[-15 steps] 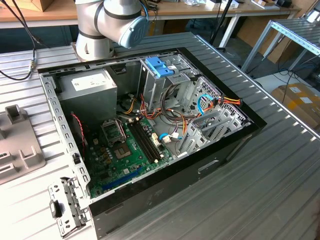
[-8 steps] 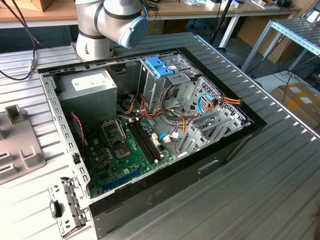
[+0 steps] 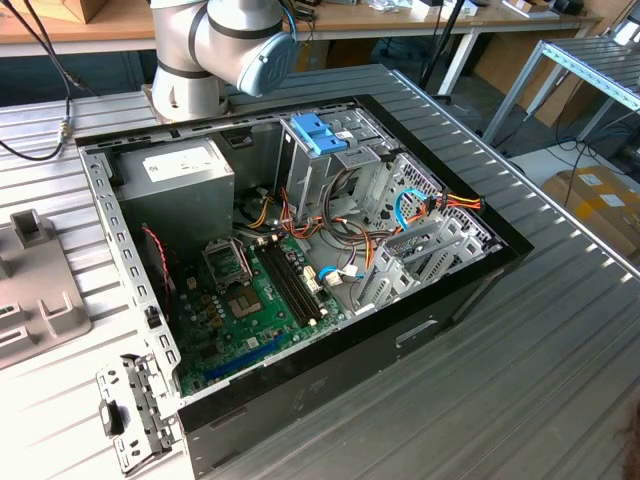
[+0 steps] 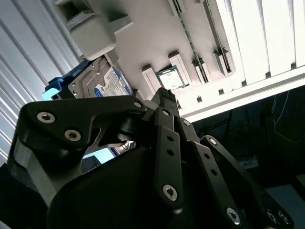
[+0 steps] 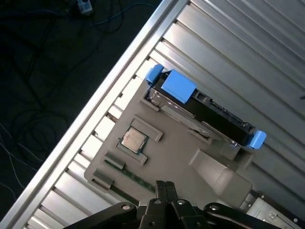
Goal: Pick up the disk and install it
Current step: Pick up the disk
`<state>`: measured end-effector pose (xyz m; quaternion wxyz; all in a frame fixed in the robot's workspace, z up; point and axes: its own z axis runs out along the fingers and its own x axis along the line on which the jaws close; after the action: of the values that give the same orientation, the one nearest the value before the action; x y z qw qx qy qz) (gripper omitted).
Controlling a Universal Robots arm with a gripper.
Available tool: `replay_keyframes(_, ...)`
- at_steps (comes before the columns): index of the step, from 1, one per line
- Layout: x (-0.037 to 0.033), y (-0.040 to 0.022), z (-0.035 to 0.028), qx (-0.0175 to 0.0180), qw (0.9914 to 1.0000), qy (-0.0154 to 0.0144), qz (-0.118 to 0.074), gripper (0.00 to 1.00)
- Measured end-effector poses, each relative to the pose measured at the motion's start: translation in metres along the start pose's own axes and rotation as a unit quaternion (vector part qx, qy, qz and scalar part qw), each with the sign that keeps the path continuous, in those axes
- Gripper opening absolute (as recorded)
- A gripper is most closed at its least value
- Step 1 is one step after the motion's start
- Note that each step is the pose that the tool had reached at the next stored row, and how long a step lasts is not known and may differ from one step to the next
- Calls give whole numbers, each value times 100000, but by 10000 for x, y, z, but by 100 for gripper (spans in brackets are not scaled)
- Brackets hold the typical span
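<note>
Gripper [image 5: 162, 186] closed and empty; I'd grab the heavy, hard disk [image 5: 217, 118] ahead by its long edges.

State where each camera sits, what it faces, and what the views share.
Exterior view: off the arm, looking down into the open computer case on the slatted table; the arm's joints show.
First wrist view: on the arm, looking down at the disk in a grey fixture; the pincer shows.
Second wrist view: on the arm, looking past the pincer at the disk.
Both wrist views share disk, fixture, pincer.
</note>
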<state>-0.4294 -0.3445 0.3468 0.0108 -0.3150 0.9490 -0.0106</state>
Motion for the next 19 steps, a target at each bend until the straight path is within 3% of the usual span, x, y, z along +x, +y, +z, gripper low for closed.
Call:
replay_keyframes(6, 0, 0, 0, -34, 99971, -63, -2388, 11)
replay_keyframes(11, 0, 0, 0, -63, 99896, -123, -4555, 11)
replay_keyframes(14, 0, 0, 0, -83, 99821, -159, -5973, 11)
replay_keyframes(19, 0, 0, 0, -122, 99617, -235, -8734, 11)
